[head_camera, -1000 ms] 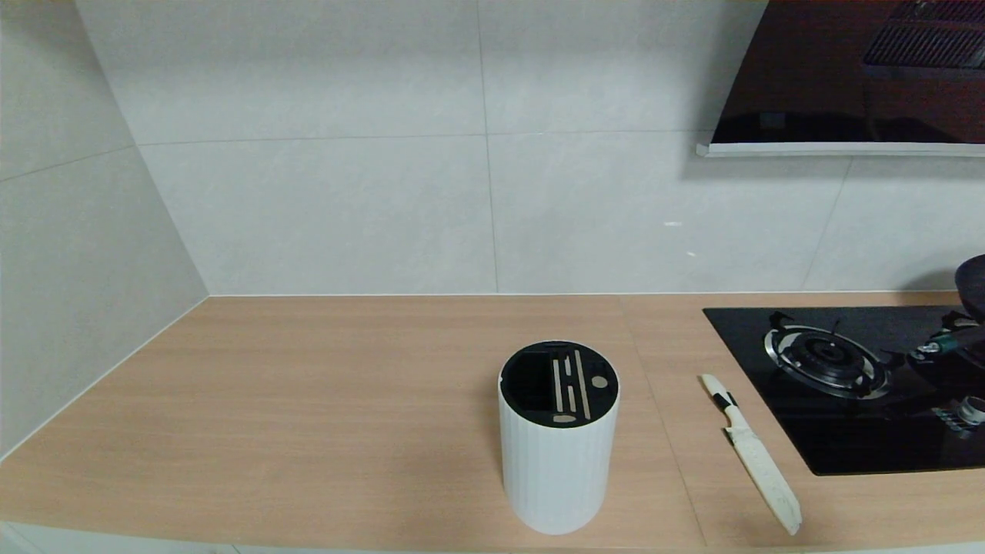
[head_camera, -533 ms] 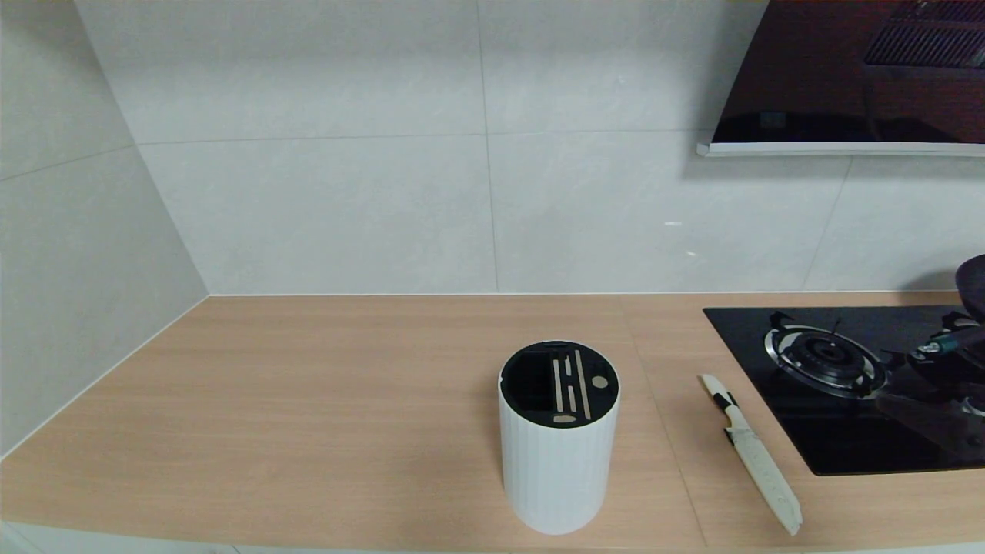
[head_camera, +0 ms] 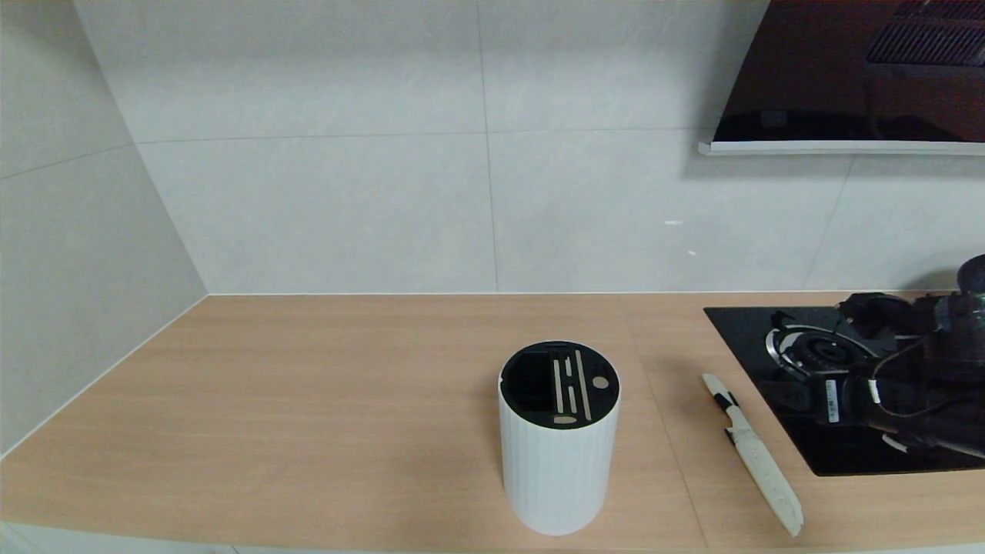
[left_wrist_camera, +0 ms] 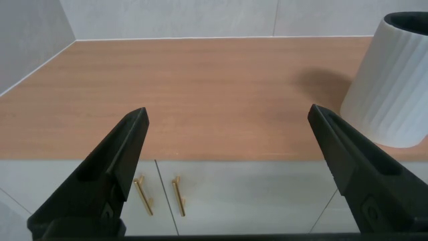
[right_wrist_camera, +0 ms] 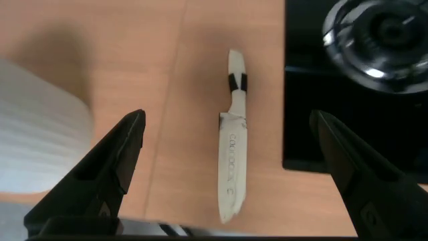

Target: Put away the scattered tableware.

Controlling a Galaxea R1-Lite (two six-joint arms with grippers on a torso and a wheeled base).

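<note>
A white knife [head_camera: 752,455] with a black band at the handle lies flat on the wooden counter [head_camera: 346,400], between the holder and the hob. The white ribbed knife holder [head_camera: 559,455] stands upright to its left, its black slotted top [head_camera: 559,383] empty. My right arm [head_camera: 893,385] hangs over the hob's left part, right of the knife. In the right wrist view my right gripper [right_wrist_camera: 227,120] is open above the knife [right_wrist_camera: 234,167], which lies between the two fingers. My left gripper [left_wrist_camera: 226,114] is open at the counter's front edge, left of the holder [left_wrist_camera: 393,80].
A black gas hob [head_camera: 800,438] with a burner [head_camera: 816,352] takes up the right of the counter, under a range hood [head_camera: 846,77]. Tiled walls close the back and left. Cabinet doors with gold handles [left_wrist_camera: 179,195] sit below the counter's front edge.
My right arm has come in from the right edge over the hob, toward the knife. Knife and holder have not moved.
</note>
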